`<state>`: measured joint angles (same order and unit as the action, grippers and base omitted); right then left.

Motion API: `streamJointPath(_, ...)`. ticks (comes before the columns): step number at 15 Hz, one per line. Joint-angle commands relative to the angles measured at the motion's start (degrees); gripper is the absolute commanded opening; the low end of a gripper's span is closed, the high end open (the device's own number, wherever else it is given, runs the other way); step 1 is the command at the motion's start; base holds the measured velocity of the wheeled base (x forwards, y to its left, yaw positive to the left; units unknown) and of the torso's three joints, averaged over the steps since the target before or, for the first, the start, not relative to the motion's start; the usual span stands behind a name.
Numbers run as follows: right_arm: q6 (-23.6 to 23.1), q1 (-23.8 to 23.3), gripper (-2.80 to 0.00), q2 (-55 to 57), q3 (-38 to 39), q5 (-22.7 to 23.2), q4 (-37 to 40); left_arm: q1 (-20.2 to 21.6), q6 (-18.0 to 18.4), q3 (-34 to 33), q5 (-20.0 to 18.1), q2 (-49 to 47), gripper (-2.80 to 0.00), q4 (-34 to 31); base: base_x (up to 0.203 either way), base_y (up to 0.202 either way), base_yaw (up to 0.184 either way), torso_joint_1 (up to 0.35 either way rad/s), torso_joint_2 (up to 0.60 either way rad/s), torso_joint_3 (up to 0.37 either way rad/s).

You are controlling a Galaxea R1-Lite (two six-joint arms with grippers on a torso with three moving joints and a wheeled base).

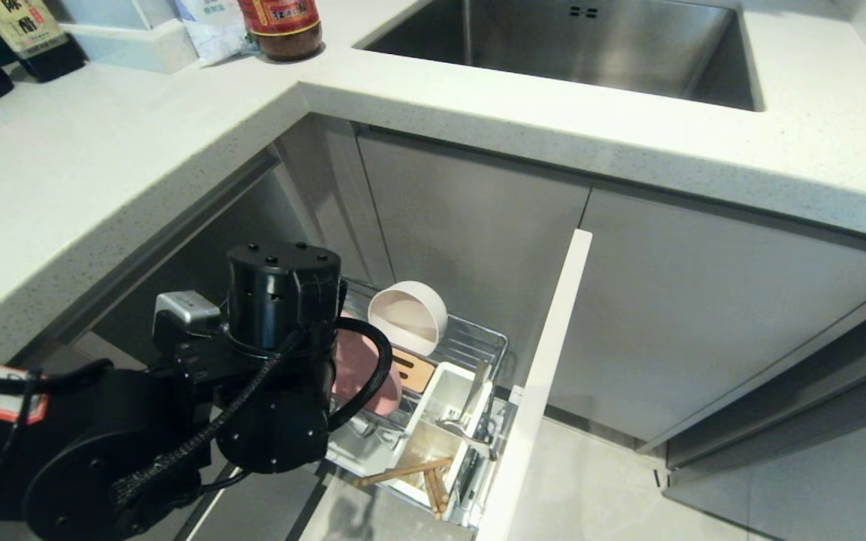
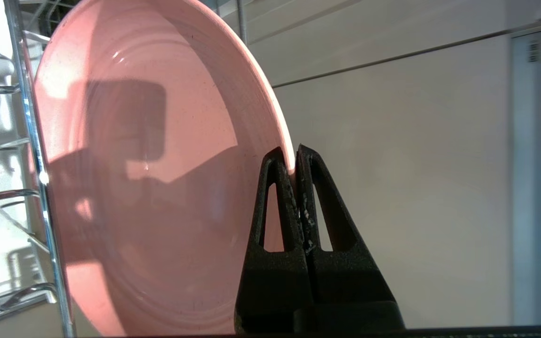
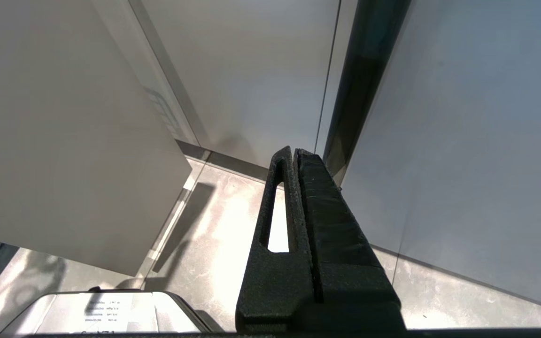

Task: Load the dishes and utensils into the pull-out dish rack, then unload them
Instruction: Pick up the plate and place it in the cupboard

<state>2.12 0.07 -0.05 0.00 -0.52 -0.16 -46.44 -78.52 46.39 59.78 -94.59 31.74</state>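
The pale-pink plate [image 2: 148, 188] stands on edge among the chrome prongs of the pull-out dish rack [image 1: 478, 342]. My left gripper [image 2: 294, 155] is shut on the plate's rim. In the head view the left arm hides most of the plate [image 1: 361, 376] and the gripper itself. The cream bowl [image 1: 408, 315] rests on its side at the back of the rack. Wooden chopsticks [image 1: 410, 473] and the silver fork [image 1: 470, 402] sit in the white utensil cup [image 1: 448, 428]. My right gripper [image 3: 294, 152] hangs shut and empty over the floor, out of the head view.
The rack's white panel front [image 1: 546, 376] stands pulled out beside grey cabinet doors. A white countertop [image 1: 102, 165] runs above, with a steel sink [image 1: 568, 45] and sauce bottles [image 1: 283, 26] at the back. A brown slotted wooden strip [image 1: 412, 368] lies in the rack.
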Motion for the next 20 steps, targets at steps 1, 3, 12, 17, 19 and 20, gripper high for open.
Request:
streamJointPath(1,0.06,0.01,-2.80,0.05,0.00,0.00,-0.02,0.32,-0.49,0.02,0.39,-1.03,-2.80,0.16,0.000,0.000,0.000,0.000,0.00,0.000)
streamJointPath(3,0.03,0.01,-2.80,0.05,0.00,0.00,-0.02,0.40,-0.49,0.02,0.33,-1.30,-2.80,0.07,0.000,0.000,0.000,0.000,0.00,0.000)
streamJointPath(12,0.07,0.01,-2.80,0.05,0.00,0.00,-0.02,0.91,-0.49,-0.07,-0.63,-2.79,-2.80,-0.02,0.000,0.000,0.000,0.000,0.00,0.000)
streamJointPath(17,-0.01,0.01,-2.80,0.05,0.00,0.00,-0.02,1.35,-0.96,-0.07,-0.81,-3.32,-2.80,-0.02,0.000,0.000,0.000,0.000,0.00,0.000)
streamJointPath(19,0.04,0.01,-2.80,0.05,0.00,0.00,-0.02,1.35,-1.02,-0.07,-0.98,-3.40,-2.80,-0.02,0.000,0.000,0.000,0.000,0.00,0.000)
streamJointPath(20,-0.01,0.01,-2.80,0.05,0.00,0.00,-0.02,1.35,-0.93,-0.07,-0.98,-3.32,-2.80,-0.02,0.000,0.000,0.000,0.000,0.00,0.000)
